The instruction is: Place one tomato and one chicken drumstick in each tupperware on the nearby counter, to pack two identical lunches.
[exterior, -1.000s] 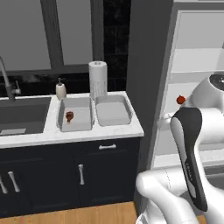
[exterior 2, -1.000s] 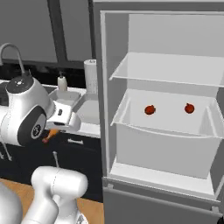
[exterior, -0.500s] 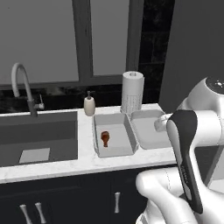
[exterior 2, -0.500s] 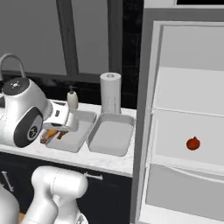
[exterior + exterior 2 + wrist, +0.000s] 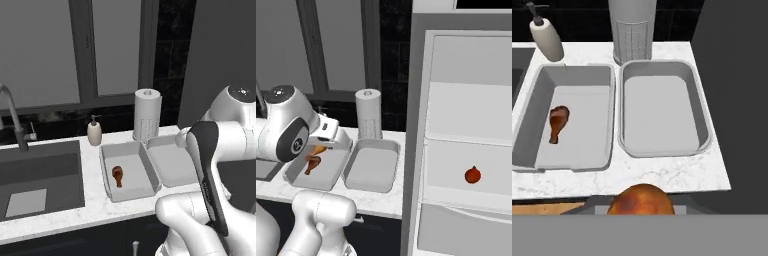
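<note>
Carrying second brown chicken drumstick (image 5: 642, 199) pinched in gripper (image 5: 320, 147); you next lower it into empty right light-grey rectangular tub (image 5: 660, 110)

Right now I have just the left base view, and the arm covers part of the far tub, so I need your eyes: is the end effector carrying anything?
Observer: Yes. The end effector is shut on a brown-orange piece, by its look a second drumstick.
Operator: Is the right tupperware clear for it?
Observer: The hand view shows the right tupperware with a bare floor; the left tupperware holds one drumstick.
Operator: Any tomato nearby?
Observer: One tomato sits on a fridge shelf, right of the counter.
</note>
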### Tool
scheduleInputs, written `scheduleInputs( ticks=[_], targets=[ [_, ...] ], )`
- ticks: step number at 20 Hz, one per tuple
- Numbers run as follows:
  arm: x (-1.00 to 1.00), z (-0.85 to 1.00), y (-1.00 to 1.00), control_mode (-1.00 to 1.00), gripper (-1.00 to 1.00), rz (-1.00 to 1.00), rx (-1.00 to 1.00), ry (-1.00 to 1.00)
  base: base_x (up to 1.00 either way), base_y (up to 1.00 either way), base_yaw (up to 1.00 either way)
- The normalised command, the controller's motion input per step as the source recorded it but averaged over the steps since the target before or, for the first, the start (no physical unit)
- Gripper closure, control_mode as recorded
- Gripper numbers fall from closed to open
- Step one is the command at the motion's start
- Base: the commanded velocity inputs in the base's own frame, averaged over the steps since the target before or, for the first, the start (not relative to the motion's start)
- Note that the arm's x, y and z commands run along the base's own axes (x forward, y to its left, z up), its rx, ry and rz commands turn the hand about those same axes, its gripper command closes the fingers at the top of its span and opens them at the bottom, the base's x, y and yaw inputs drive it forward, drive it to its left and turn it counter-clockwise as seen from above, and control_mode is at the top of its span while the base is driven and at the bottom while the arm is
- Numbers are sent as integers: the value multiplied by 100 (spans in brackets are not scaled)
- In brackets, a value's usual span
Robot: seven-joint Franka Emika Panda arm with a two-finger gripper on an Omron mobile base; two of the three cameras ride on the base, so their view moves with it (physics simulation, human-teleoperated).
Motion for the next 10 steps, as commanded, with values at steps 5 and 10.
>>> scheduleInputs(
  ticks=[5,10],
  targets=[
    [96,-85,-13,-100,100,-8,-9,9,0,0,0],
    [90,-87,-17,-100,100,5,-2,9,0,0,0]
  ],
)
